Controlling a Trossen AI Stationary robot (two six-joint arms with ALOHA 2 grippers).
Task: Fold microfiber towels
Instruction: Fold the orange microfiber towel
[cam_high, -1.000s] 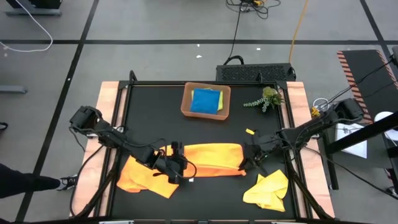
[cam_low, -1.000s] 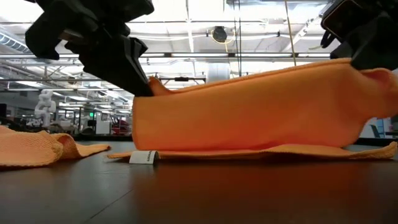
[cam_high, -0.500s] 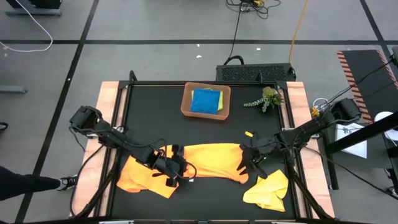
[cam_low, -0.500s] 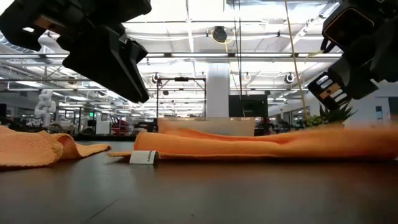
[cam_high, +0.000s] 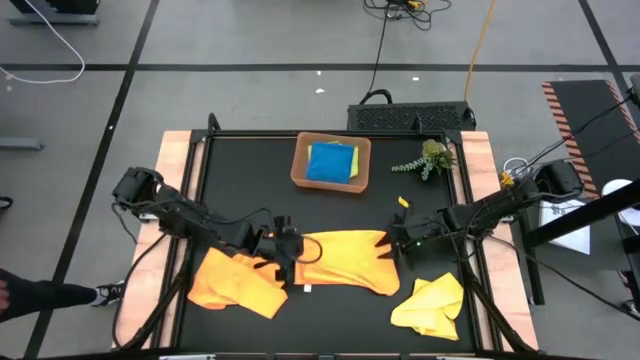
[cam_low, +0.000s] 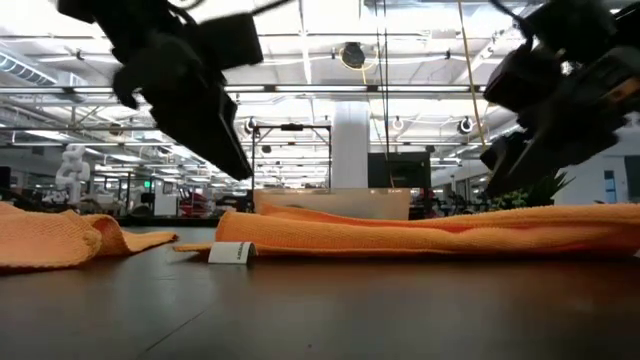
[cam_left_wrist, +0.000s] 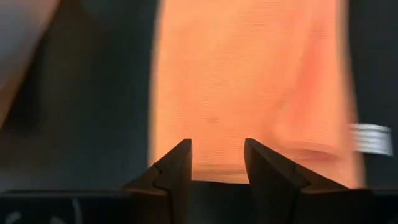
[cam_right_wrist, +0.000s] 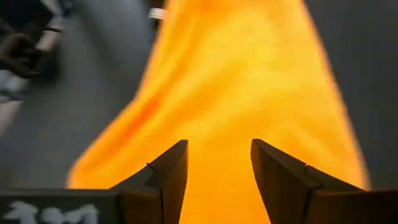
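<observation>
An orange microfiber towel (cam_high: 340, 262) lies folded flat on the black table, its white label (cam_low: 232, 253) at the near left corner. My left gripper (cam_high: 283, 245) hovers open just over the towel's left end (cam_left_wrist: 249, 81). My right gripper (cam_high: 395, 243) hovers open over its right end (cam_right_wrist: 242, 93). In the low view both stand clear above the cloth (cam_low: 420, 235). A second orange towel (cam_high: 235, 282) lies crumpled at the near left, and a yellow one (cam_high: 430, 303) at the near right.
A brown tray (cam_high: 300, 165) at the far middle holds a folded blue towel (cam_high: 328, 162) with a green one under it. A plant sprig (cam_high: 428, 158) lies to the tray's right. The table's wooden borders (cam_high: 172, 200) flank the black mat.
Both grippers have let go of the orange towel's raised edge and opened. The lifted layer has dropped, and the towel now lies flat, folded over itself. My left gripper has shifted a little toward the far edge.
</observation>
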